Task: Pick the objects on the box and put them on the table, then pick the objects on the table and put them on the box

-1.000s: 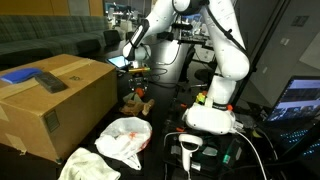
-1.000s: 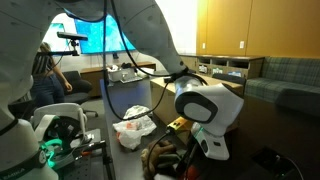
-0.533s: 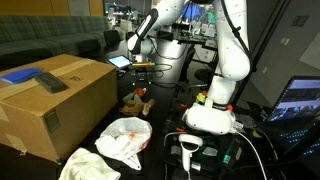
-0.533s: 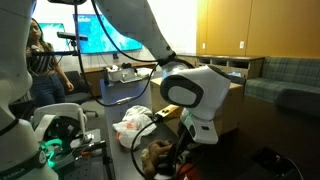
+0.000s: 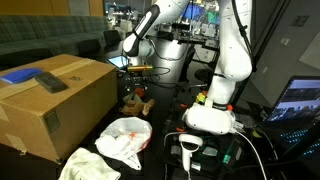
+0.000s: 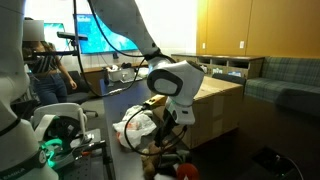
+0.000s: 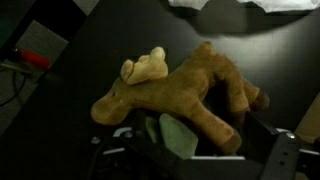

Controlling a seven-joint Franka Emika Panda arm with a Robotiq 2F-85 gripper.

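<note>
A large brown cardboard carton [image 5: 60, 105] with taped seams is observed on the matte black bench [image 5: 165, 118]. A blue flat pad [image 5: 20, 76] and a dark grey slab [image 5: 50, 83] are found lying flat on its top, just beside each other. A brown plush animal [image 7: 190, 95] is recorded on its side on the bench. A white-and-orange plastic bag [image 5: 125, 135] and a crumpled white cloth [image 5: 85, 162] are noted on the bench near the carton.

Pretty sure this is a robotics lab inside an office building. There's a big blue screen [image 6: 97, 35], a lit-up laptop [image 5: 303, 100], cables [image 5: 255, 150] sprawled over the bench [image 5: 170, 106], plus wood cabinets [image 6: 240, 25] and lounge sofas [image 6: 285, 75].
</note>
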